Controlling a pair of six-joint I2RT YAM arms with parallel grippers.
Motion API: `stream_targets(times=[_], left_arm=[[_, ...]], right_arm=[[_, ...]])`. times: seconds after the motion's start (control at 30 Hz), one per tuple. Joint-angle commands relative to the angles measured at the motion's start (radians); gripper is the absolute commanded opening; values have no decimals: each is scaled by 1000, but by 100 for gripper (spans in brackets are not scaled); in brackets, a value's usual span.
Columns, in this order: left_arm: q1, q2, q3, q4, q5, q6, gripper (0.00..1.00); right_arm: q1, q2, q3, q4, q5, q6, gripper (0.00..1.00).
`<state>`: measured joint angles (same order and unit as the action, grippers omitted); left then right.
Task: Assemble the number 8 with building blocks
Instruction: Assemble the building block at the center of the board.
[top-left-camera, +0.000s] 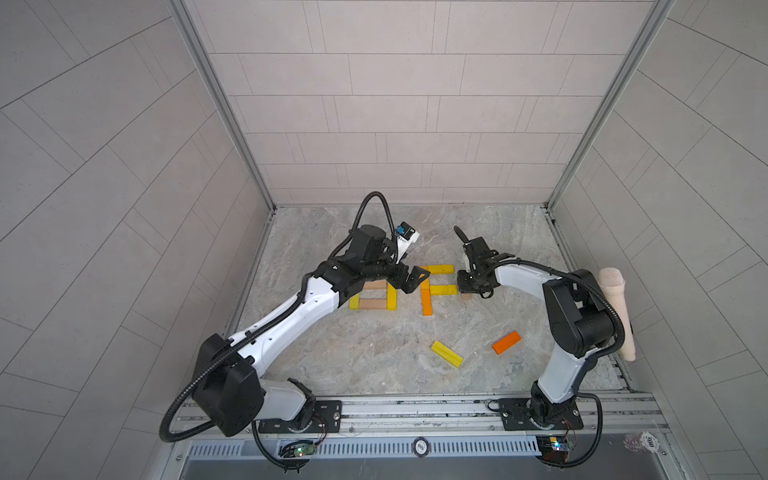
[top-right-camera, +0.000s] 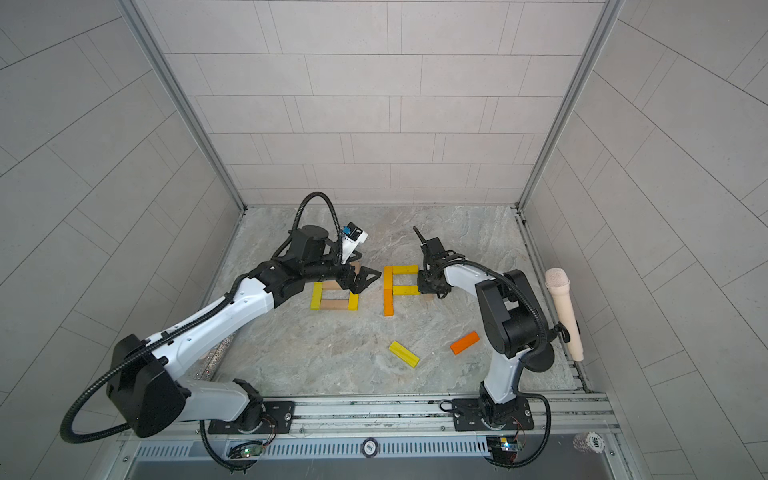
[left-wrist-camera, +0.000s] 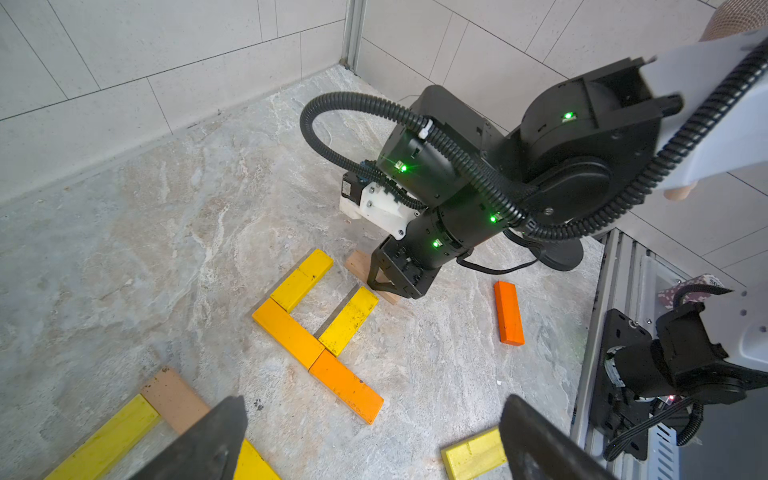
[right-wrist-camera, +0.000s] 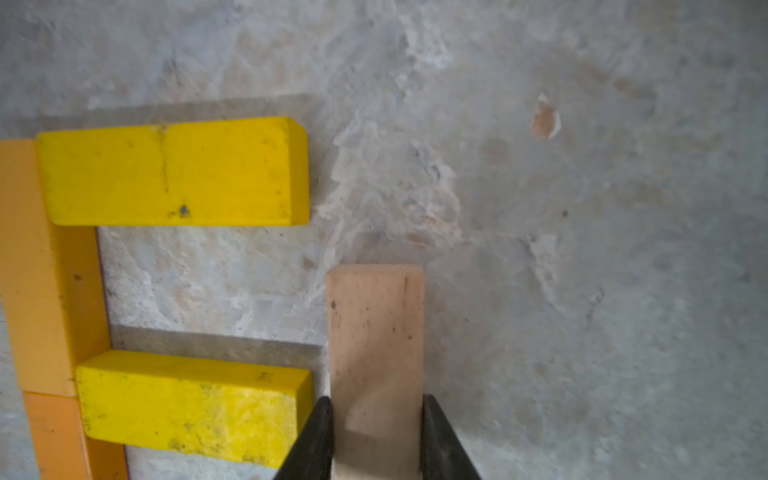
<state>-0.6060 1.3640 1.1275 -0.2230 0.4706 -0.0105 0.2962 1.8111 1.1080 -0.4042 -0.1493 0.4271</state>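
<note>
Right gripper (right-wrist-camera: 376, 400) clamps tan block (right-wrist-camera: 374, 332); yellow block (right-wrist-camera: 191, 407) lies just beside.

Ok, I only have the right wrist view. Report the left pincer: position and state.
Observer: The left pincer is open and empty, hovering beside the orange column, on the side away from the yellow bars.
Operator: Fine. I have the tan block pinched. Name the spare blocks.
Observer: Two lie loose, well clear of the figure: a yellow block and an orange block.
Operator: Tell me what else is built.
Observer: A square of yellow and tan bars sits on the left arm's side of the column, partly hidden under the left arm.
</note>
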Motion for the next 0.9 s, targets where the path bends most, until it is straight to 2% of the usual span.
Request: stream_targets(times=[0.0,0.47,0.87], left_arm=[[5,-19,29,2,13,2,100],[4,-19,28,-2,8,6,100],[5,-19,28,-2,10,5,100]], right_arm=[[-12,33,42,-34,18,6,33],[-20,102,119,-30,-48,16,33],[-20,125,142,-31,-51,26,34]])
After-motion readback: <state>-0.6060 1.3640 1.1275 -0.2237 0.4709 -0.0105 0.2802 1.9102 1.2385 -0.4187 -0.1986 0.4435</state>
